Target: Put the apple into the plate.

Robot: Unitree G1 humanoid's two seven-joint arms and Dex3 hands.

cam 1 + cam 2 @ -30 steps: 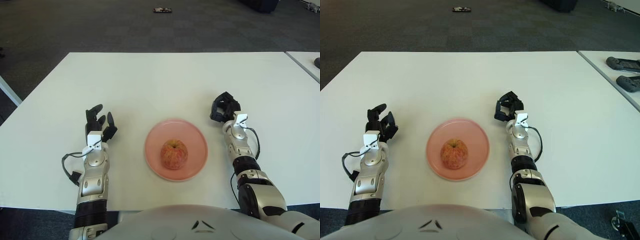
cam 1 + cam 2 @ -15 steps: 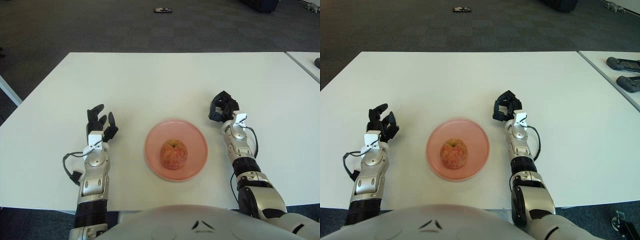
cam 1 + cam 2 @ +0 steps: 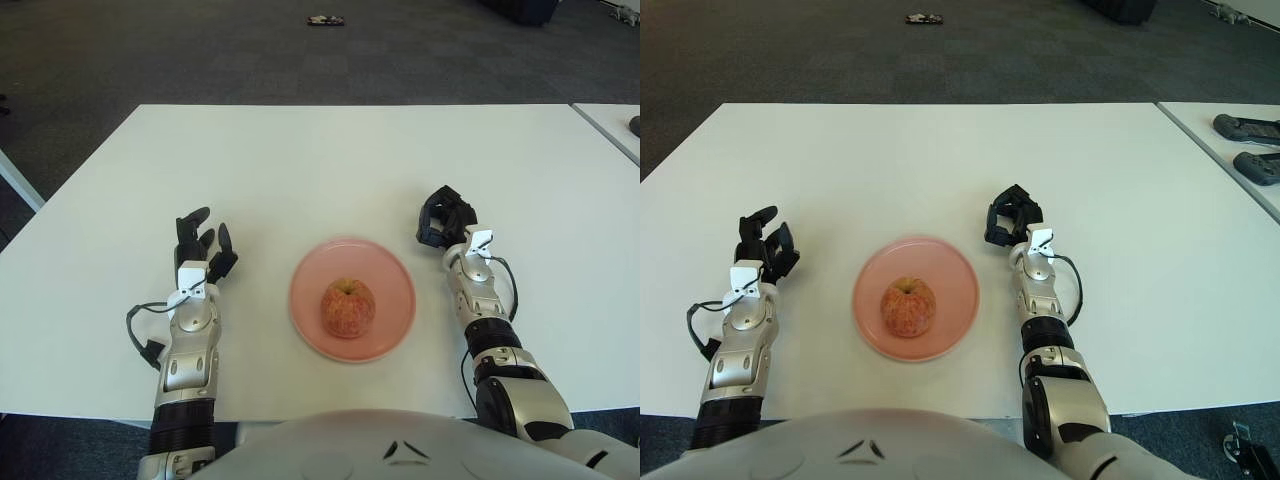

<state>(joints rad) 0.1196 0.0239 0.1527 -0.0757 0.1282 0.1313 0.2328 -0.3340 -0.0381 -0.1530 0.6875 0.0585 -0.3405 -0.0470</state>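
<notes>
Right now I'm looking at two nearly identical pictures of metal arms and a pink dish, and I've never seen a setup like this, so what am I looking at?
Both pictures come from one stereo camera on a humanoid robot's head, looking down at a white table; they differ only slightly in viewpoint. The two silver arms are the robot's own. Its left robot hand shows left of the pink plate, fingers spread and holding nothing. Its right robot hand shows right of the plate, fingers curled, also holding nothing. A reddish apple sits in the plate, so the fruit is already where it belongs. In the right eye view, dark devices lie on a neighbouring table.
</notes>
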